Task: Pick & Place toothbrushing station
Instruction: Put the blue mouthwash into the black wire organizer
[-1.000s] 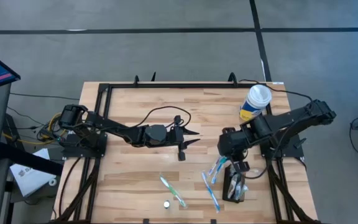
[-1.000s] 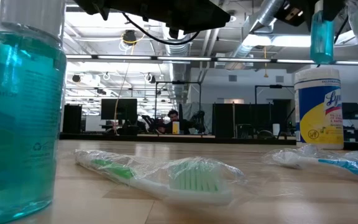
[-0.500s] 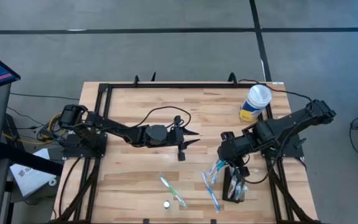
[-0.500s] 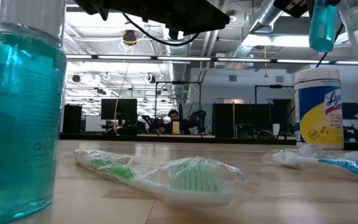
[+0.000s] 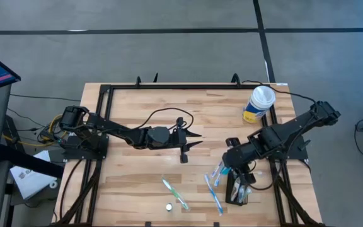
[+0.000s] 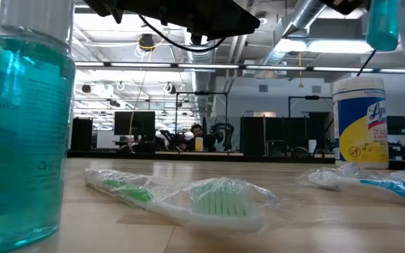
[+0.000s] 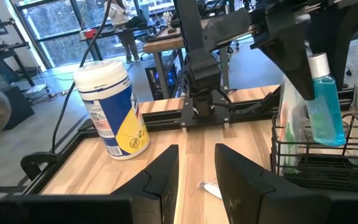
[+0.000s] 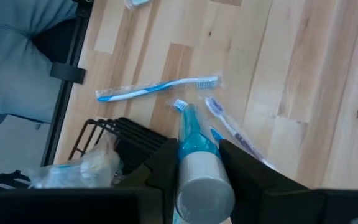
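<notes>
The black wire caddy (image 5: 238,188) stands near the table's right front; it also shows in the left wrist view (image 7: 319,168) and the right wrist view (image 8: 120,140), with wrapped items inside. My right gripper (image 5: 234,159) hangs just above it, shut on a small teal mouthwash bottle (image 7: 325,102) that also shows in the low view (image 6: 384,24). My left gripper (image 5: 197,140) is open and empty at the table's middle. A wrapped green toothbrush (image 5: 175,192) and blue toothbrushes (image 5: 214,195) lie flat on the table. My right gripper pinches the bottle's top end, at its pale cap (image 8: 204,186), between its two fingers (image 8: 166,165). The fingers point down and lie along the bottle. The bottle hangs upright below them, cap up, clear of the table and above the caddy's rim.
A white-lidded yellow-and-blue canister (image 5: 259,104) stands at the far right. A second teal bottle (image 6: 20,126) stands at the near edge, its white cap (image 5: 168,206) showing from above. Loose toothbrushes (image 8: 160,89) lie left of the caddy. A black frame (image 5: 169,87) rims the table.
My right gripper has carried the teal bottle toward the table's near edge and a little to the right, closer over the caddy. It has stayed shut, and the bottle stays upright.
</notes>
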{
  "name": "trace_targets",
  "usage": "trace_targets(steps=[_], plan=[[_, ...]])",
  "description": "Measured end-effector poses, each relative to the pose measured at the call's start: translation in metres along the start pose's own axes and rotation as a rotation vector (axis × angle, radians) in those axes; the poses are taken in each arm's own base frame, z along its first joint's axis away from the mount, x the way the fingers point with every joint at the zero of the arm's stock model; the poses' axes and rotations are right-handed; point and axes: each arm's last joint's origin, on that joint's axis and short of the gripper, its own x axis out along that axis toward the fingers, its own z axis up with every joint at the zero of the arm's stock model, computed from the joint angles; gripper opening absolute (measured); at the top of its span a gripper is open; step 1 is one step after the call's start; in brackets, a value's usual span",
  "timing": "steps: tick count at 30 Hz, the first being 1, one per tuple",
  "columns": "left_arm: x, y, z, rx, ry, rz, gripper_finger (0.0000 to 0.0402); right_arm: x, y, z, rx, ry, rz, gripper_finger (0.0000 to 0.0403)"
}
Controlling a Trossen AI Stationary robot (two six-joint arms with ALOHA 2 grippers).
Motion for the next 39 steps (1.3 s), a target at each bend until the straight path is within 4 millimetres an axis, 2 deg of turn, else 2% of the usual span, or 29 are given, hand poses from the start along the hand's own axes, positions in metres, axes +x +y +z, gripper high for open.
trace_targets(steps=[21,29,39], plan=[[0.0,0.0,0.0,0.0,0.0,0.0,0.0099,0.0,0.019,-0.011,0.058,0.064,0.014,0.0091],[0.0,0.0,0.0,-0.002,0.0,0.0,0.0099,-0.014,0.021,-0.001,0.051,-0.005,0.01,0.0091],[0.0,0.0,0.0,-0.002,0.001,0.0,0.0099,-0.014,0.033,-0.007,0.076,0.018,0.027,0.0091]])
